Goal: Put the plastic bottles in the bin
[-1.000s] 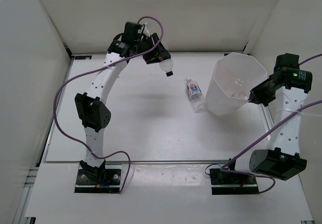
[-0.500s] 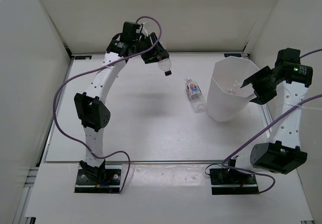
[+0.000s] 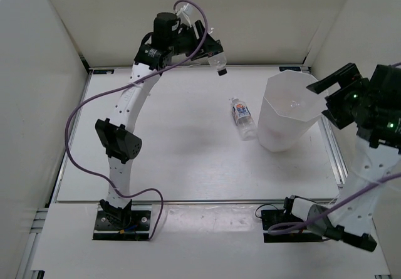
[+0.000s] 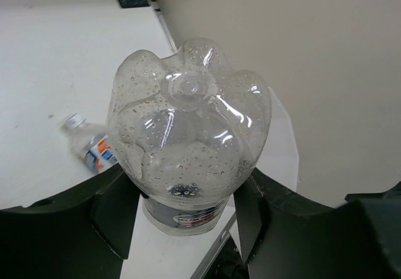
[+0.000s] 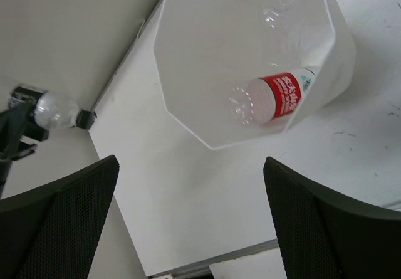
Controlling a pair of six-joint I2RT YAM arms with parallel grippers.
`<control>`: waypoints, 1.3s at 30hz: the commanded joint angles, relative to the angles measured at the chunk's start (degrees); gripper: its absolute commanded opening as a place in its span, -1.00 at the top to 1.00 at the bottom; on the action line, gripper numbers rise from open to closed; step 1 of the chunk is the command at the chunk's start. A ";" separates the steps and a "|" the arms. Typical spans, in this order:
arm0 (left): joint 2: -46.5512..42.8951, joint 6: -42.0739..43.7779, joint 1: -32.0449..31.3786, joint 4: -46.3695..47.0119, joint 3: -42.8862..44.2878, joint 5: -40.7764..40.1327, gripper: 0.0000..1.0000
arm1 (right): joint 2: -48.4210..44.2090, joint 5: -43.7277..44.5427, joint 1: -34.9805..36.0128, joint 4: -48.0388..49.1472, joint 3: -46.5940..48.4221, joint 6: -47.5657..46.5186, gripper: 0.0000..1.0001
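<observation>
My left gripper (image 3: 205, 48) is shut on a clear plastic bottle (image 3: 216, 59) with a black cap, held high over the table's back edge. The left wrist view shows that bottle's bumpy base (image 4: 188, 135) pinched between my fingers (image 4: 116, 216), with a dark blue label below. A second bottle (image 3: 241, 117) with a white-orange label lies on the table left of the bin (image 3: 276, 131). My right gripper (image 3: 338, 97) stands open and empty to the right of the bin. Inside the bin (image 5: 207, 53) lies a red-labelled bottle (image 5: 276, 97).
White enclosure walls (image 3: 37, 72) close in the table on the left, back and right. A metal rail (image 3: 336, 157) runs along the table's right edge beside my right arm. Both arm bases (image 3: 122, 219) sit at the near edge.
My right gripper opened and rose, away from the bin's mouth. My left arm carried its bottle up and to the right, towards the back wall.
</observation>
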 commanded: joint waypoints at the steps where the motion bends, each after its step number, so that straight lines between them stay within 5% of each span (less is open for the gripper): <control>1: 0.88 0.06 -3.98 8.27 5.10 1.50 -0.28 | -4.24 2.57 -0.33 0.80 -5.20 0.03 -1.00; 15: 6.60 9.01 -24.45 20.07 9.16 -2.89 -0.34 | -14.18 11.02 -0.33 3.17 -13.21 0.92 -1.00; 17: 6.60 10.33 -27.44 20.07 7.76 -3.42 -0.48 | -14.97 11.02 -0.33 3.17 -13.92 0.39 -1.00; 19: 6.60 12.44 -29.72 20.07 6.62 -4.12 -0.96 | -15.51 11.64 -0.33 3.17 -14.44 0.39 -1.00; 23: 1.87 16.31 -30.26 20.07 1.96 -11.66 -1.00 | -16.64 12.25 0.19 4.22 -14.44 -0.67 -1.00; 28: -9.26 14.66 -22.64 20.07 -5.67 -15.45 -1.00 | -17.18 12.87 0.19 4.93 -15.50 -0.67 -1.00; 33: -18.36 -2.03 -7.81 20.07 -21.93 -18.55 -1.00 | -17.70 12.87 0.19 4.93 -16.20 -0.67 -1.00; 36: -11.09 -7.05 -2.16 20.07 -21.26 -3.20 -1.00 | -17.70 11.82 0.19 5.46 -18.57 -0.05 -1.00; 39: 3.93 -12.20 -0.39 19.55 -8.97 11.85 -1.00 | -18.23 10.41 0.19 5.98 -19.63 0.56 -1.00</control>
